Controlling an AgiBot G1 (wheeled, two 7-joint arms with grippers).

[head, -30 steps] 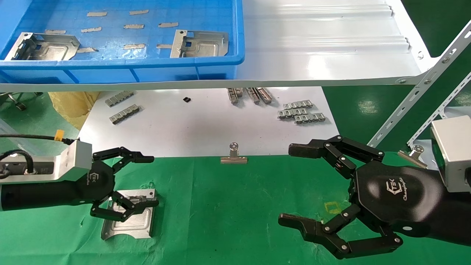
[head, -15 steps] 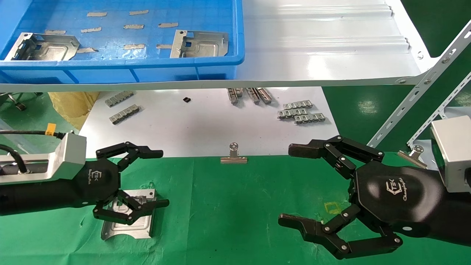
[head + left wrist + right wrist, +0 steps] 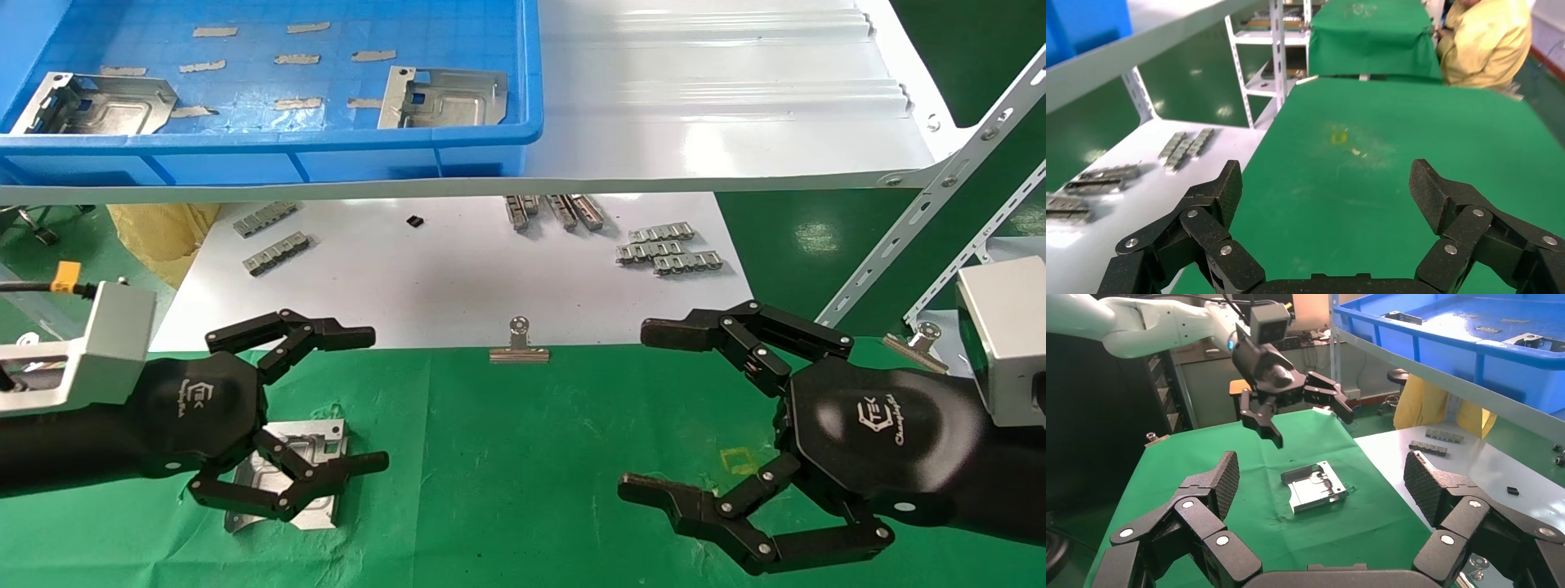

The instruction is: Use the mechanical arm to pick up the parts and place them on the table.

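One part [image 3: 315, 465] lies released on tabletop [image 3: 531, 457]; left pincer [image 3: 372, 400] spread above, right pincer [image 3: 645, 412] spread idle. Next: fetch another from bin [image 3: 327, 159].

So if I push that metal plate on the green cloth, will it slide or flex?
The metal plate looks like stiff stamped sheet, so it probably won't flex. Lying flat, it shouldn't tip or roll. The wrinkled green cloth may bunch up and drag rather than let it slide.
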